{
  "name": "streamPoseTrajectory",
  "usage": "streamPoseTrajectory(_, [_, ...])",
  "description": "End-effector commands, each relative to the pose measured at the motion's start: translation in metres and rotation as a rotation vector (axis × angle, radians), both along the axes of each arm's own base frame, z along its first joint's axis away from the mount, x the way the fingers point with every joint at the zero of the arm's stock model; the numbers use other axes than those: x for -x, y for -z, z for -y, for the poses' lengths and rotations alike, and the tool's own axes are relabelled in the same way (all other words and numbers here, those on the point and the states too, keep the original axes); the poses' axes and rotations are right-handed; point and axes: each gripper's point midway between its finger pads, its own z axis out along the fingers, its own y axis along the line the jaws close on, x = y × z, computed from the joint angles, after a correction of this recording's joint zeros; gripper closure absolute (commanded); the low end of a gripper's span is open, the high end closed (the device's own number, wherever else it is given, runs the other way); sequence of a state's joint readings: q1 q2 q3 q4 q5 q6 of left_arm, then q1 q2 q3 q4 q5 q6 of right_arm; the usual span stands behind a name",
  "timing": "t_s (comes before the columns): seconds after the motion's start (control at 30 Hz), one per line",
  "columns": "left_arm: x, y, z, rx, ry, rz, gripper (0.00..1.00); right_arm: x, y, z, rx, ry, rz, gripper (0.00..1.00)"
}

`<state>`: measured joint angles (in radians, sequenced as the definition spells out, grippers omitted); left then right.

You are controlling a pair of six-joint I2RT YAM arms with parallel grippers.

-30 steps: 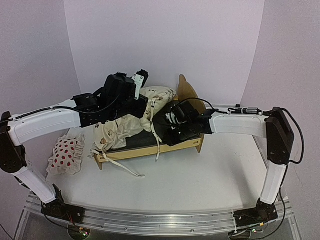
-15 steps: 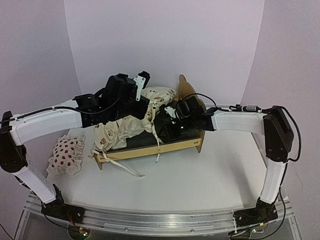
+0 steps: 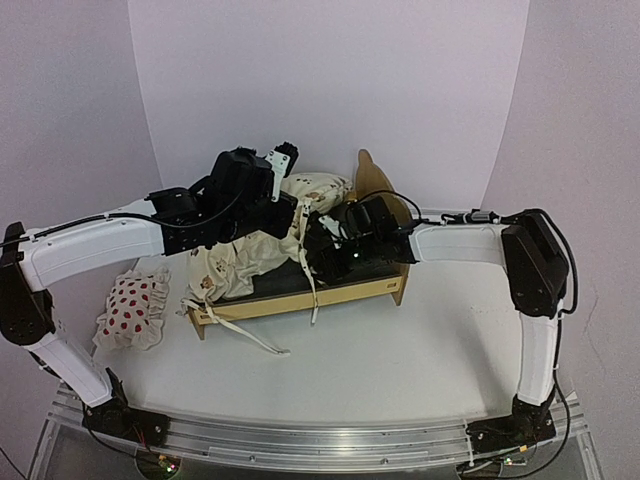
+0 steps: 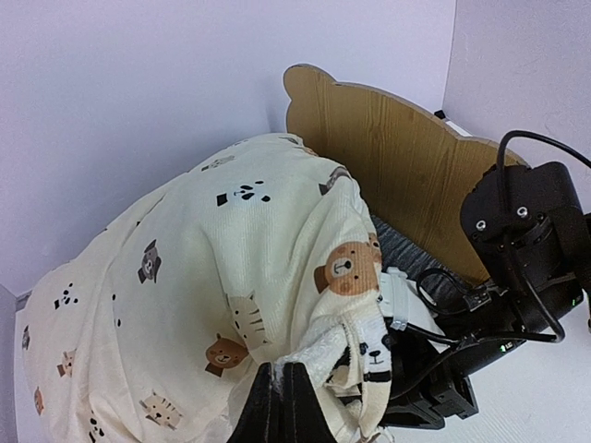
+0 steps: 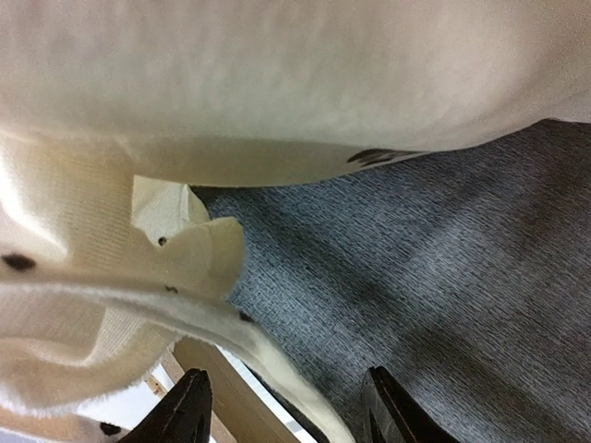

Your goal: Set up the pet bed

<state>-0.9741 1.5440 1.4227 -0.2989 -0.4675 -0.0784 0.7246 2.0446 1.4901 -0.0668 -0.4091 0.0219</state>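
While cushion (image 4: 231, 249) hangs bunched over pet bed (image 3: 270, 303), step in hand looks like laying cushion into frame. From left, arm raised above bed, left pincer (image 4: 284, 406) pressed together, pinching cushion hem. Bed mid-surface (image 3: 400, 350), headboard (image 4: 388, 157) at right end. From right, arm low, right pincer (image 5: 291, 411) spread over grey base (image 5: 443, 240) beneath cushion, tie strap between fingers, unclamped. Next likely: draw cushion flat toward headboard.

We record a white, matte tabletop (image 3: 420, 350) with an aluminium rail (image 3: 320, 432) running along its near edge. A pale backdrop panel (image 3: 330, 80) stands behind it, and lilac-tinted side walls (image 3: 60, 120) close both flanks. The lighting is even and diffuse, and shadows on the surface are soft.
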Motion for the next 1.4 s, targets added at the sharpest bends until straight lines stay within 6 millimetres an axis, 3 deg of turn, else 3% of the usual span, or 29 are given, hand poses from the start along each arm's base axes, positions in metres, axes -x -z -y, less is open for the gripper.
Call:
streamPoseTrajectory(0.0, [0.000, -0.034, -0.012, 0.053, -0.030, 0.046, 1.00, -0.008, -0.023, -0.019, -0.091, -0.051, 0.070, 0.45])
streamPoseTrajectory(0.1, [0.000, -0.035, -0.013, 0.051, -0.035, 0.049, 1.00, -0.011, -0.025, -0.020, -0.108, -0.040, 0.093, 0.54])
streamPoseTrajectory(0.23, [0.000, -0.035, -0.015, 0.051, -0.040, 0.052, 1.00, -0.007, -0.025, -0.019, -0.133, -0.042, 0.088, 0.75])
streamPoseTrajectory(0.33, [-0.001, -0.034, -0.014, 0.051, -0.039, 0.053, 1.00, -0.004, -0.023, -0.012, -0.119, -0.018, 0.086, 0.93])
streamPoseTrajectory(0.4, [-0.001, -0.033, -0.013, 0.051, -0.035, 0.052, 1.00, -0.006, -0.022, -0.001, -0.092, 0.034, 0.096, 0.99])
streamPoseTrajectory(0.7, [-0.002, -0.030, -0.004, 0.052, -0.011, 0.045, 1.00, -0.014, -0.036, 0.047, -0.004, 0.275, 0.148, 1.00])
streamPoseTrajectory(1.37, [-0.007, 0.005, 0.037, 0.058, 0.089, -0.043, 1.00, -0.011, 0.024, 0.086, 0.261, 0.396, 0.039, 0.98])
